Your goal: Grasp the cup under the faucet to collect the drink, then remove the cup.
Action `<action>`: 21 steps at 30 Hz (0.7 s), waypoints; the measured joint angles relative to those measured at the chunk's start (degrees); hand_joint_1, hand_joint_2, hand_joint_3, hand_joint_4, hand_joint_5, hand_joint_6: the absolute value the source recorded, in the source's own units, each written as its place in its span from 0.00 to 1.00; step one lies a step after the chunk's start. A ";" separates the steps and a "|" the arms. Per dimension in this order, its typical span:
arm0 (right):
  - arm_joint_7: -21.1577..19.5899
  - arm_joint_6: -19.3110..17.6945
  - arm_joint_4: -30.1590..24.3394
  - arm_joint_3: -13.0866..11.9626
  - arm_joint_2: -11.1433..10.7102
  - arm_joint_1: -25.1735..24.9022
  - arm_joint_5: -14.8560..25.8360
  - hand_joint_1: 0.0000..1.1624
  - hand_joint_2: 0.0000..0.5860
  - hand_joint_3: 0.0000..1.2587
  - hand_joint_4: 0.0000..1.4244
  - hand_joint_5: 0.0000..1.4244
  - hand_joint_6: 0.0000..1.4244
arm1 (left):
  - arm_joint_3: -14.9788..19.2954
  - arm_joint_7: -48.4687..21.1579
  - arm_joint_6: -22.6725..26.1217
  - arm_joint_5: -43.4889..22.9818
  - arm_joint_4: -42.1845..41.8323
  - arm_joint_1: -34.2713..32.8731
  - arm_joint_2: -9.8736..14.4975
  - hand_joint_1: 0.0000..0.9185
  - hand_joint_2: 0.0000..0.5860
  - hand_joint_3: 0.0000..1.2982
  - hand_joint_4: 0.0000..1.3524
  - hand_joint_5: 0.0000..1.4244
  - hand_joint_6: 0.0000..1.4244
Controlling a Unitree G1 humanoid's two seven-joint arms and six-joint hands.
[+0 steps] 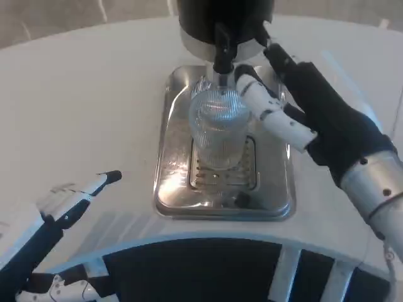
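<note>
A clear ribbed cup [217, 133] stands upright on the steel drip tray [178, 189], directly below the black faucet [223, 53] of the dark dispenser. My right hand [296, 107] reaches in from the right with its fingers spread, and its white fingers [267, 113] lie beside the cup's right rim; contact is unclear. My left hand [60, 211] hovers low at the front left with fingers apart, far from the cup and holding nothing.
The dispenser body [223, 19] rises at the back of the tray. The white table's curved front edge [189, 239] runs just below the tray, with a dark gap beyond it.
</note>
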 measured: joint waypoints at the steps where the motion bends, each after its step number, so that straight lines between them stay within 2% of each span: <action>1: -0.44 0.15 0.45 0.07 -0.53 -0.96 0.96 0.15 0.91 0.00 0.00 0.00 0.04 | 0.01 -0.02 0.13 -0.01 -0.02 0.04 0.00 0.08 0.15 0.07 0.05 0.12 0.13; 6: -1.83 1.53 1.88 0.49 -1.69 -2.21 3.79 0.15 0.91 0.00 0.00 0.00 0.04 | 0.03 -0.17 0.92 -0.02 -0.66 0.19 -0.13 0.08 0.14 0.07 0.05 0.12 0.13; 16: -5.28 4.10 4.30 4.23 -3.08 -5.37 7.09 0.15 0.91 0.00 0.00 0.00 0.04 | 0.04 -1.45 2.05 -1.65 -0.42 -0.42 -0.13 0.06 0.13 0.07 0.05 0.12 0.13; 21: -6.76 4.45 5.57 4.90 -3.68 -6.37 8.56 0.14 0.91 0.00 0.00 0.00 0.04 | 0.04 -2.00 2.09 -1.65 0.09 -0.67 -0.13 0.06 0.13 0.08 0.05 0.12 0.13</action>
